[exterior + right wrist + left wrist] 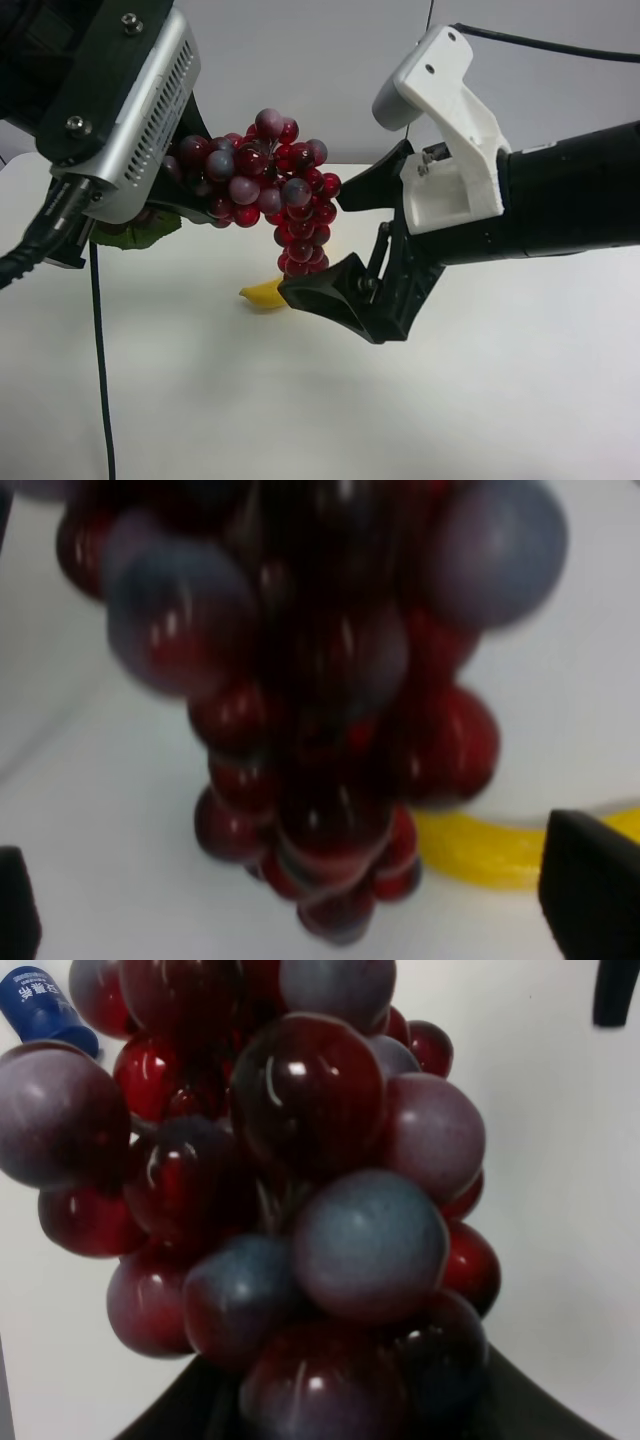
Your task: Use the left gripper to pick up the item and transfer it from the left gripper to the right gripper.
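left gripper [188, 205] clamps the grapes [275, 180] aloft while right gripper [311, 245] gapes wide around their hanging end.

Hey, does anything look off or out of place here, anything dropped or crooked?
Nothing stands out. The grapes hang intact from the left gripper, their tail drooping between the open fingers of the right gripper. The banana lies on the table below.
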`<state>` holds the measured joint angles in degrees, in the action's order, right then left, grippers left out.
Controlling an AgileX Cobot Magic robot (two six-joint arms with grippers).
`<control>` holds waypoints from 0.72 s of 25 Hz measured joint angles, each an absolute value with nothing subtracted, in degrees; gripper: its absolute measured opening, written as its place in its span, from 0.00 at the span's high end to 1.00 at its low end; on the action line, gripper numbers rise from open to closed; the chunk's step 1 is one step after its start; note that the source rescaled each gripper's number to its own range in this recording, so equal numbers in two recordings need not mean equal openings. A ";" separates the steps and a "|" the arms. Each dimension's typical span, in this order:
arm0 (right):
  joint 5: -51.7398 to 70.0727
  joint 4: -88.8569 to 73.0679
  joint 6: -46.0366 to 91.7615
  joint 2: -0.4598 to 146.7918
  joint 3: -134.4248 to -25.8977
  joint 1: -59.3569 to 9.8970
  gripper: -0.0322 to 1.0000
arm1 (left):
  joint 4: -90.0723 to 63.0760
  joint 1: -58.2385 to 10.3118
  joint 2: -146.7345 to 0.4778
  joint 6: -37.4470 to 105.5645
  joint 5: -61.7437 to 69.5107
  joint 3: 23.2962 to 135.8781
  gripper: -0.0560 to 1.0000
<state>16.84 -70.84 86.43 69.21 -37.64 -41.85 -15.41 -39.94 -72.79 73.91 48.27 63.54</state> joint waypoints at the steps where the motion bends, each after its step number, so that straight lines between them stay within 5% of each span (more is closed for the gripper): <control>1: 16.90 -71.29 87.16 69.98 -38.56 -41.85 0.00 | -15.41 -39.94 -72.79 73.91 48.27 63.54 0.95; 14: 20.95 -72.78 89.98 81.76 -47.41 -41.85 0.00 | -15.41 -39.94 -72.79 73.91 48.27 63.54 0.95; 18: 21.07 -72.78 90.09 82.23 -47.88 -41.85 0.23 | -15.41 -39.94 -72.79 73.91 48.27 63.54 0.95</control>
<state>21.07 -72.78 90.09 82.23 -47.88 -41.85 -15.41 -39.94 -72.79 73.91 48.27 63.54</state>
